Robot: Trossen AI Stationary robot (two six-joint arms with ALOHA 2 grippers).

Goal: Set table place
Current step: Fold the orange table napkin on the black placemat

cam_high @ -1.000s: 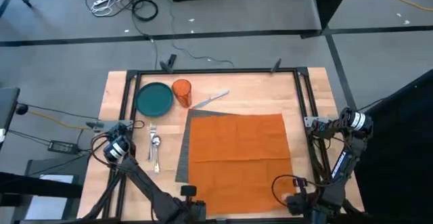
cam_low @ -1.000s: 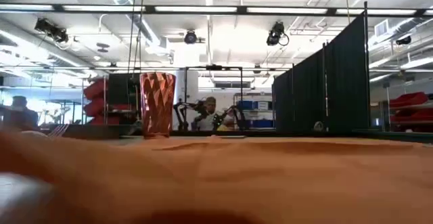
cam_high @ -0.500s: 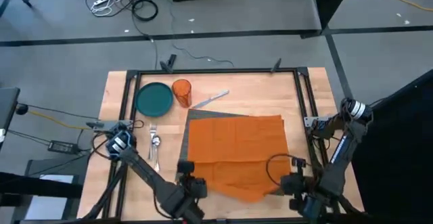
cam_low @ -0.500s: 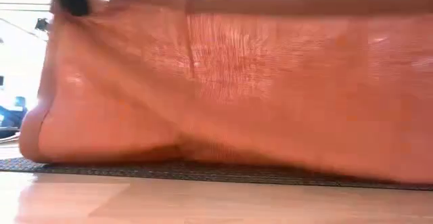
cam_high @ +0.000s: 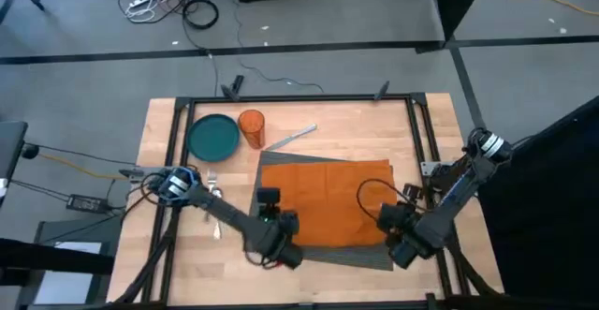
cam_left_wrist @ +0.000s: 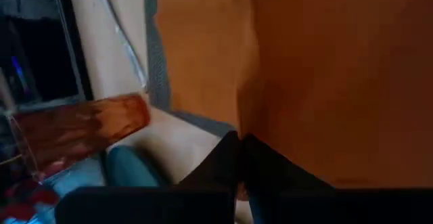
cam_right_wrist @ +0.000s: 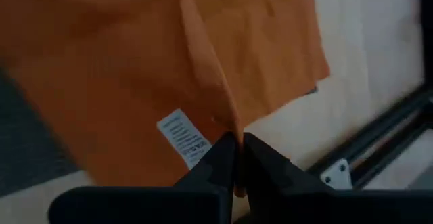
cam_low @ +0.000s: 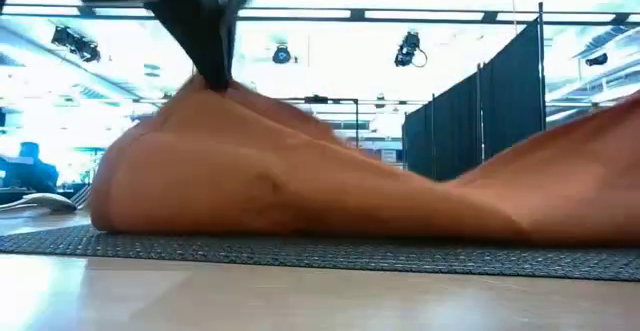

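Observation:
The orange cloth napkin [cam_high: 328, 198] lies on the dark grey ribbed placemat [cam_high: 328, 254], its near edge raised and its far part flat on the mat. My left gripper [cam_high: 281, 224] is shut on the napkin's near left part. My right gripper [cam_high: 395, 221] is shut on its near right part. In the low view the napkin [cam_low: 300, 181] rises in a hump from the mat [cam_low: 300, 253] up to my left gripper [cam_low: 208, 76]. A white label [cam_right_wrist: 183, 136] shows on the cloth beside my right gripper [cam_right_wrist: 238, 146]. My left gripper pinches the napkin's near left edge [cam_left_wrist: 252, 126] between its two fingers, coming from above. That part is lifted clear of the mat and the cloth slopes slack down to the mat behind it. My right gripper pinches a fold at the napkin's near right edge [cam_right_wrist: 230, 119] between its two fingers, next to the label. The edge is lifted and the cloth falls away slack toward the far side.
At the far left stand a teal plate [cam_high: 213, 137] and an orange cup [cam_high: 251, 125], with a knife [cam_high: 292, 138] beside them. A fork and a spoon [cam_high: 213, 198] lie left of the placemat. The table's black frame [cam_high: 299, 99] runs round the wood top.
Both grippers have risen from the table's near edge and gone toward its far edge with the napkin's near edge. The near half has lifted and folds over the far half, which has stayed flat. A near strip of the placemat now shows bare.

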